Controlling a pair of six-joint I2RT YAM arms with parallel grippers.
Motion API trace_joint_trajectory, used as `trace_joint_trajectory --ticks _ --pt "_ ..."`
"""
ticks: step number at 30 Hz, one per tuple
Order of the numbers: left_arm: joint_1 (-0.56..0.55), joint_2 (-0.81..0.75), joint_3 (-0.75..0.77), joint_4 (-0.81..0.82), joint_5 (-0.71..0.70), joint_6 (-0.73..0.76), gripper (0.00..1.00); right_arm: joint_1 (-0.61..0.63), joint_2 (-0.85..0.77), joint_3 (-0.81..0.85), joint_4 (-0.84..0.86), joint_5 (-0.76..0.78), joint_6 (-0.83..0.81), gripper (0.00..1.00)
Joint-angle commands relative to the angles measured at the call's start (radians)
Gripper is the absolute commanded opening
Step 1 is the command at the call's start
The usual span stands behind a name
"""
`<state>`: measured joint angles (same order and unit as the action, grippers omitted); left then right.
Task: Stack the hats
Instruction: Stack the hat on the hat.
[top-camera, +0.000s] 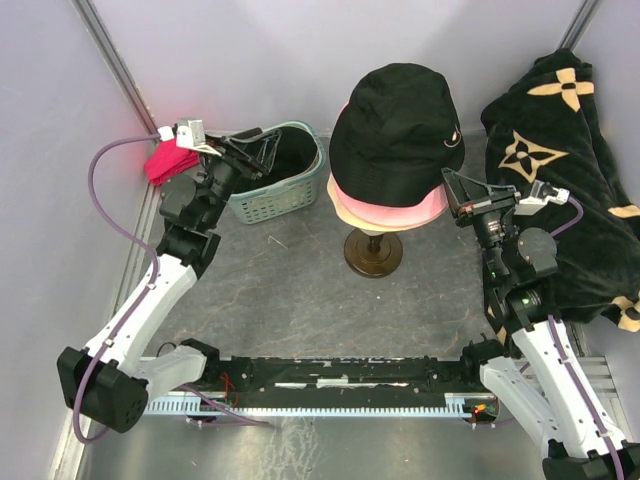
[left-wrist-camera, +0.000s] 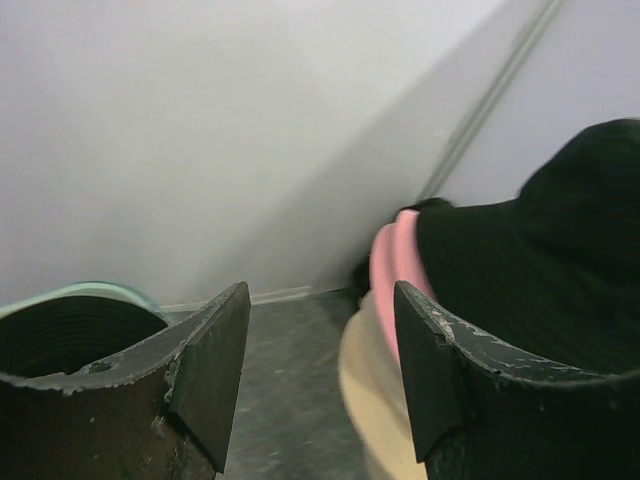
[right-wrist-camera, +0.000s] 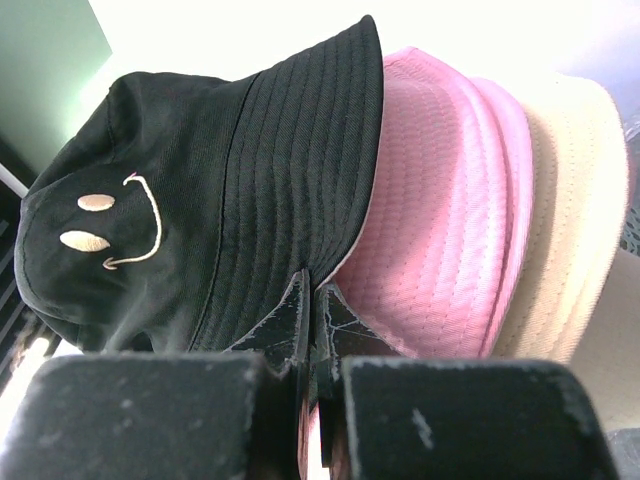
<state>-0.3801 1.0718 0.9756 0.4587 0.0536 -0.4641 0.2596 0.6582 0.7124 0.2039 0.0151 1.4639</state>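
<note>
Right hand (right-wrist-camera: 312, 288) is being held with its fingers pressed together. They appear to be clamped on the lower brim edge of the black hat (right-wrist-camera: 200, 200), though how much cloth is being caught cannot be told.

Trouble is being judged most likely from a pull. If the hand is drawn back while the brim is being gripped, the black hat could be dragged askew or off the stack. The pink hat (right-wrist-camera: 440, 210) could be taken along, since the fingertips are lying right at the seam between the two brims. A hard sideways tug could also be rocking the stand (top-camera: 373, 252).

The black hat is sitting on top, over the pink hat and the cream hat (right-wrist-camera: 575, 220). All three are being carried by the stand on the surface (top-camera: 300, 300), touching the right hand at their right side.

The left hand (left-wrist-camera: 320, 315) is being held with fingers apart and empty, over a green basket (top-camera: 262, 207), near the stack but not touching it.
</note>
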Motion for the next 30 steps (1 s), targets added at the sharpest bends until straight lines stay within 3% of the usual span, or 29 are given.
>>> trace_joint_trajectory --ticks 1,7,10,18,23,30 --pt "0.044 0.038 0.037 0.114 0.151 -0.301 0.66 -0.005 0.011 0.064 -0.007 -0.026 -0.031 0.02" --pt "0.092 0.106 0.018 0.205 0.281 -0.586 0.62 -0.006 0.017 0.08 -0.03 -0.043 -0.038 0.02" --pt "0.099 0.153 0.021 0.309 0.363 -0.717 0.65 -0.008 0.003 0.074 -0.046 -0.041 -0.04 0.02" --pt "0.099 0.248 0.089 0.307 0.516 -0.854 0.66 -0.009 0.008 0.095 -0.061 -0.047 -0.054 0.02" --pt "0.095 0.305 0.103 0.407 0.607 -0.973 0.66 -0.01 0.009 0.097 -0.064 -0.05 -0.057 0.02" --pt "0.059 0.366 0.132 0.438 0.664 -1.013 0.67 -0.01 0.013 0.11 -0.08 -0.052 -0.069 0.02"
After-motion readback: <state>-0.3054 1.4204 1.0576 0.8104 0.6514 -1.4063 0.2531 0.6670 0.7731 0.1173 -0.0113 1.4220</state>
